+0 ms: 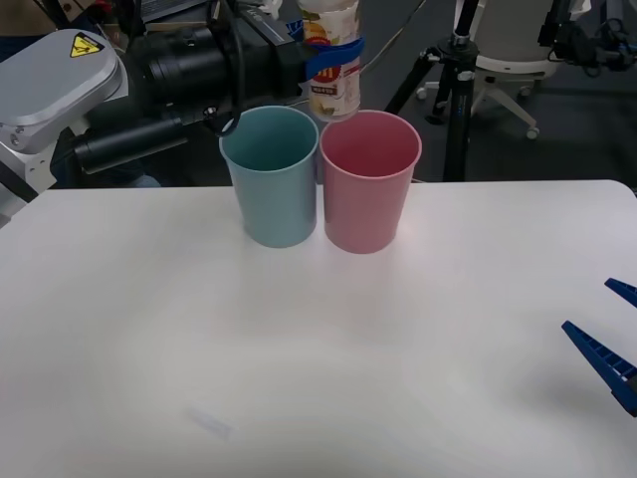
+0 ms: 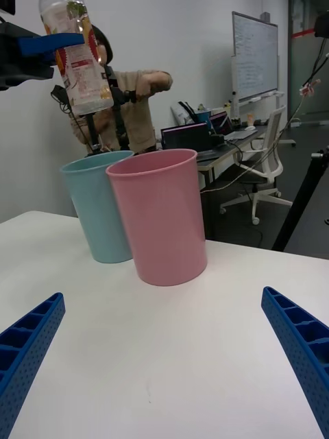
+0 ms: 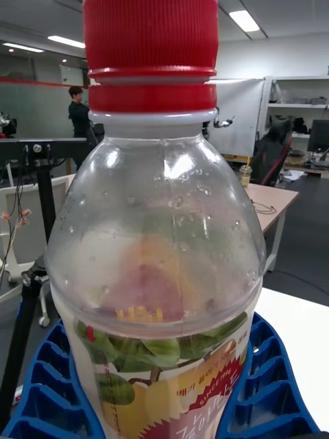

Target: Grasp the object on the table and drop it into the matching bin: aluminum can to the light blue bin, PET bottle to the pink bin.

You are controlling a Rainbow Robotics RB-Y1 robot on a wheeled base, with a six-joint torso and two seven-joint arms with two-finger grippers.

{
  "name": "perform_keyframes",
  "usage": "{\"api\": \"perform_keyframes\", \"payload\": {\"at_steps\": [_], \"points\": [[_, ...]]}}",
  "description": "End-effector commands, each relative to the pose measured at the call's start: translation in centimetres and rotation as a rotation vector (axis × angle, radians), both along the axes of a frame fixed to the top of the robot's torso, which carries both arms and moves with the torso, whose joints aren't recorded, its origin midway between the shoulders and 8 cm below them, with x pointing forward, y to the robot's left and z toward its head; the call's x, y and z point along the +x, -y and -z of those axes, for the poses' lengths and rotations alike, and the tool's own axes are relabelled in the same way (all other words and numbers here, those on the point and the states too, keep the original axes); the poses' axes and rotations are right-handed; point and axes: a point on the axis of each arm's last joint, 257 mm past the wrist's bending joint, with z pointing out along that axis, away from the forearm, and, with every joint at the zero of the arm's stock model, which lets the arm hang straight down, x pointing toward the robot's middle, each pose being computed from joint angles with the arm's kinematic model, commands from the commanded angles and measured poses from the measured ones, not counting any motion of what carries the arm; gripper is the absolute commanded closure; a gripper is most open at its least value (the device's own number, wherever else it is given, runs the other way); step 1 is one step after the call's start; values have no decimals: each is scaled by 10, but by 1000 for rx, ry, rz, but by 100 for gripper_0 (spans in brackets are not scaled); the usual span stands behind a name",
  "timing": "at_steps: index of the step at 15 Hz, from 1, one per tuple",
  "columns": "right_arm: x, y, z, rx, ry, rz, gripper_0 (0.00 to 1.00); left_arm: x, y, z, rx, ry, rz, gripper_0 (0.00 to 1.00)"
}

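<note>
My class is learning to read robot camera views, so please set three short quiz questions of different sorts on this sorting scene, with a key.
1. True or false: the left gripper holds the PET bottle up in the air above the two bins.
2. Multiple choice: in the front view, the pink bin stands (A) on the robot's left of the light blue bin, (B) on its right, (C) inside it.
3. Fill in: the right gripper waits low over the table with its fingers ____.

Key: 1 true; 2 B; 3 open.
</note>
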Motion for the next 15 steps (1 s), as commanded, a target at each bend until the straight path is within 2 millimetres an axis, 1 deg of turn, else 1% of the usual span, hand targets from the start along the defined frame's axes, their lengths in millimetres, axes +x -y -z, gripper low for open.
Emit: {"api": "perform_keyframes", "payload": {"at_steps": [1,3,5,8,12,13,15], "points": [[0,0,0,0,0,0,0,16,18,1,3,4,-16,100],[0,0,0,0,0,0,0,30,28,8,11,-5,-35,100],[0,0,0,0,0,0,0,37,40,16,18,-13,-42,100],[0,0,0,0,0,0,0,38,59,29,30,-24,-38,100],[0,0,0,0,0,0,0,36,72,37,36,-34,-29,100],[0,0,0,0,0,0,0,34,77,40,35,-39,-23,100],[0,0,0,0,0,0,0,35,80,44,42,-42,-25,100]]}}
